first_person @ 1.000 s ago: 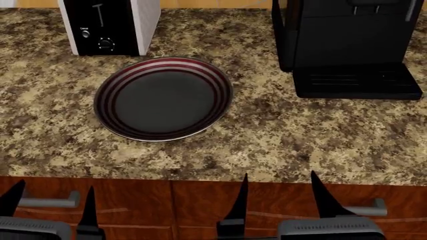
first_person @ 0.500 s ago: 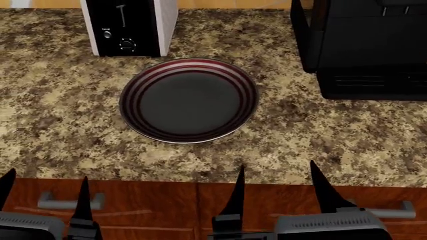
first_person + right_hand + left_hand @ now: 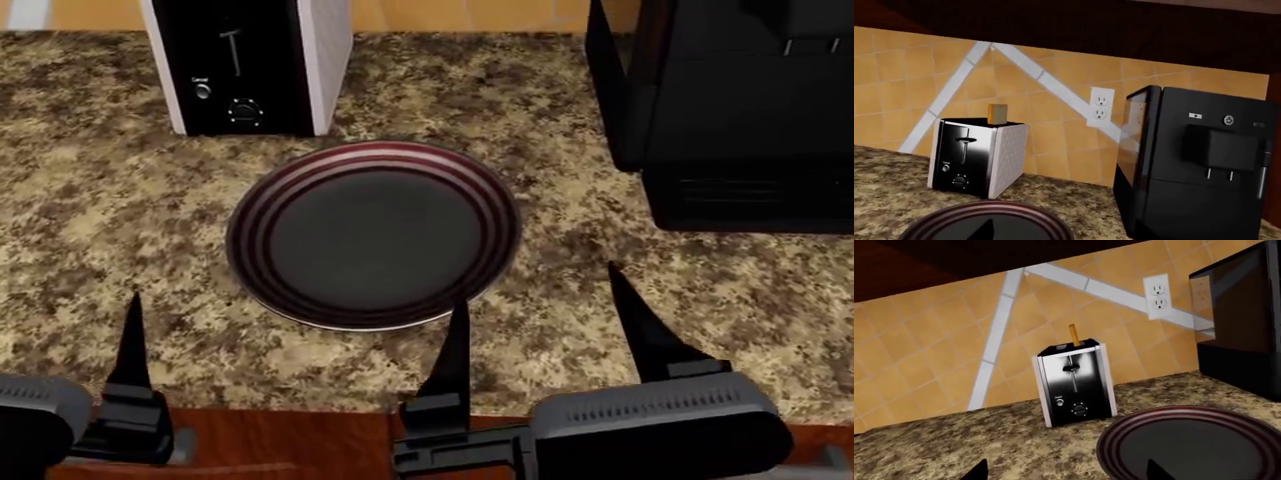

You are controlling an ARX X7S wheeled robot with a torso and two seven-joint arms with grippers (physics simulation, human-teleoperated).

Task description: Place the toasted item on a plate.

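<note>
Toast: the toasted item [image 3: 1073, 335] stands upright in the toaster [image 3: 1074, 385] slot, its top poking out.
Plate: the plate [image 3: 372, 234] lies on the counter [image 3: 107, 230], just in front of the toaster, beside the coffee machine [image 3: 1194, 170].
Left gripper [image 3: 80, 330]: low at the counter's near edge; both fingertips show, wide apart.
Right gripper [image 3: 537, 312]: fingers wide apart, holding nothing, tips near the plate's near rim.

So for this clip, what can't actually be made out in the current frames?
- Toast: only a sliver sticks out of the toaster in both wrist views; the slot hides the rest.
- Head view: the toaster's top is cut off by the edge, so no toast shows.
- Left end effector: one finger shows in the head view; its opening shows only in the left wrist view.
- Plate: partly cropped in both wrist views.
</note>
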